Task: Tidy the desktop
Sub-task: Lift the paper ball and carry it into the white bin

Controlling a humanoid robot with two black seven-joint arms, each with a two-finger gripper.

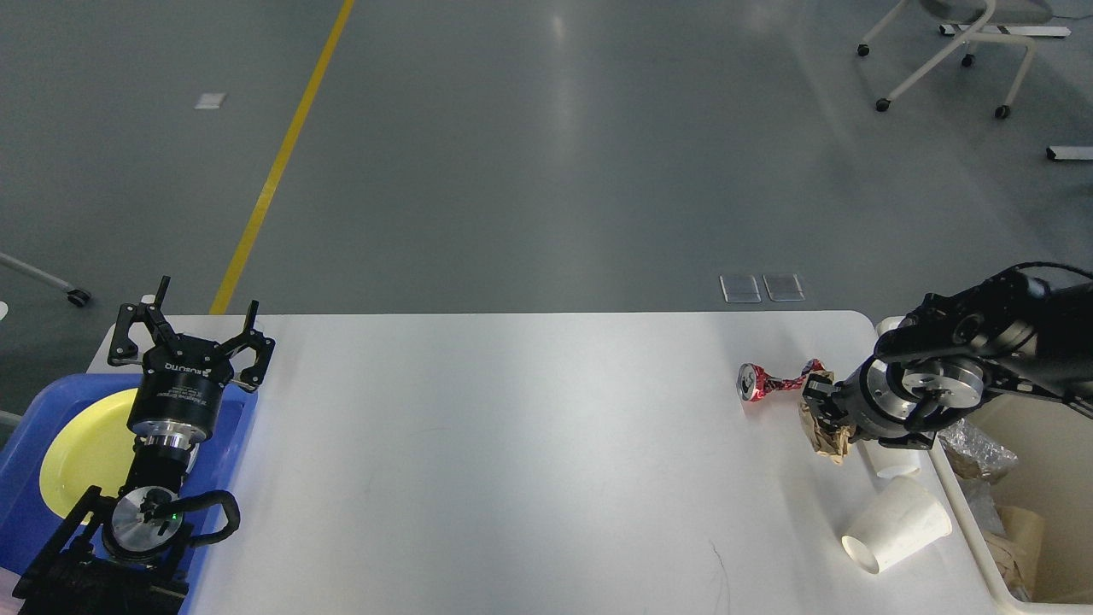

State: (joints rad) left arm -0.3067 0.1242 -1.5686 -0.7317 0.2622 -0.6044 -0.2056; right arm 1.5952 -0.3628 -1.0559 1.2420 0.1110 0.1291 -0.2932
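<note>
Desk (529,444) litter is light and crushable: crumpled brown paper (824,431), at right of frame, is clamped softly by the right end effector (818,403); the left end effector (192,329) is spread apart.

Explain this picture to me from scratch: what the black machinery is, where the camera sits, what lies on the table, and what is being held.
The camera sits in a humanoid robot's head, looking down at a white desktop. The black parts are its two arms. The left gripper stands open above a blue tray holding a yellow plate. The right gripper seems closed on a crumpled brown paper, though the fingers are hard to make out. Beside it lie a crushed red can and a tipped-over white cup. A cream bin with scraps in it stands at the right edge.
</note>
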